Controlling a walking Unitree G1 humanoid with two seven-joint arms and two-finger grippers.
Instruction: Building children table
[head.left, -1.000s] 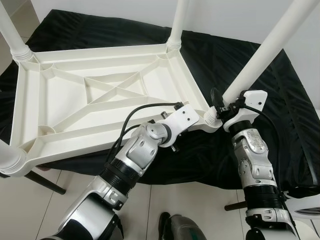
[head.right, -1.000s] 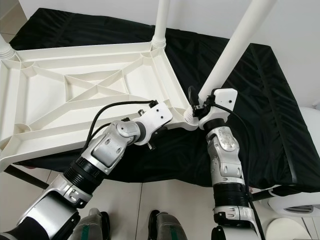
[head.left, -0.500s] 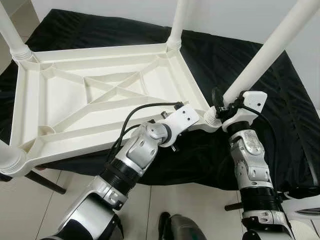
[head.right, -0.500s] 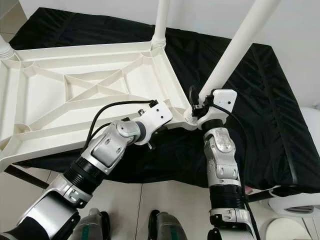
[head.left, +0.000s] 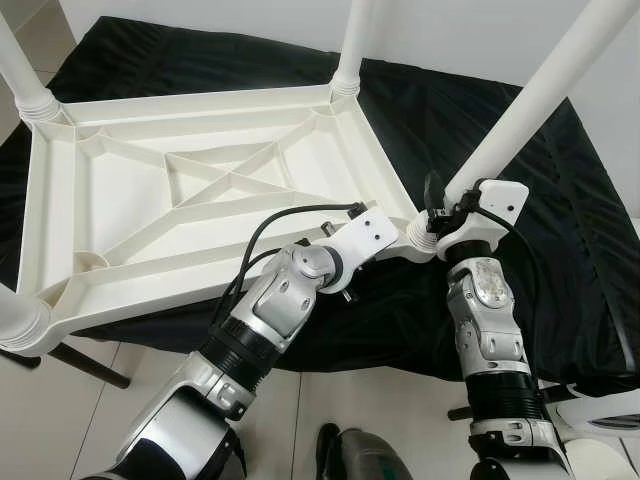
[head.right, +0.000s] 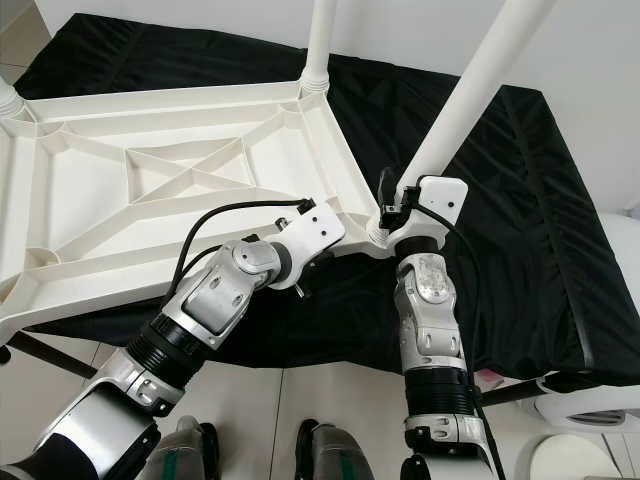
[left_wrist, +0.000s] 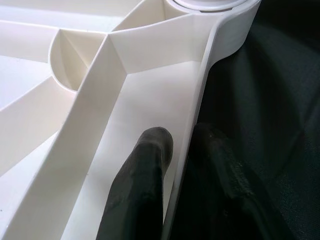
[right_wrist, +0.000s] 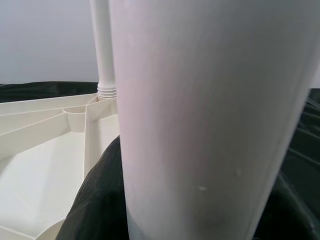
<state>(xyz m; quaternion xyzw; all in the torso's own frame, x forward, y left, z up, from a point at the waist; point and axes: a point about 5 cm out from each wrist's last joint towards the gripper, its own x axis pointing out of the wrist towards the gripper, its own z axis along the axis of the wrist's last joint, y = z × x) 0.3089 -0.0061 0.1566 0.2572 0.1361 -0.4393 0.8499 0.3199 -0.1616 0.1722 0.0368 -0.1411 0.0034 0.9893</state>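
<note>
Nearest the camera, at the bottom edge of the head views, the robot's own feet (head.right: 330, 452) stand on pale floor tiles (head.left: 60, 420), partly cut off by the frame. Just beyond them, both silver arms reach to the near right corner of an upside-down white plastic table top (head.left: 150, 190), which lies on a black cloth (head.left: 560, 230) spread over a low surface.

No writing or brand marks can be read anywhere.

From the left wrist view, the left gripper (left_wrist: 182, 150) pinches the thin outer rim of the table top: one black finger (left_wrist: 142, 175) lies inside the ribbed underside, the other outside against the cloth, clenched on the rim just short of the round corner socket (left_wrist: 220, 20). Seen from the head, this gripper is hidden behind its white wrist housing (head.left: 365, 238).

At that corner socket, the right gripper (head.left: 437, 205) sits at the base of a white table leg (head.left: 530, 105) that rises at a tilt, its top cut off. One black finger (head.left: 432, 190) shows beside the leg; whether the fingers are closed on it cannot be told, since the leg blocks the right wrist view.

Farther back, a second leg (head.right: 318, 45) stands upright in the far right corner, and another (head.left: 25, 80) at the far left; a fourth socket (head.left: 20, 322) shows at the near left edge, mostly cropped.
</note>
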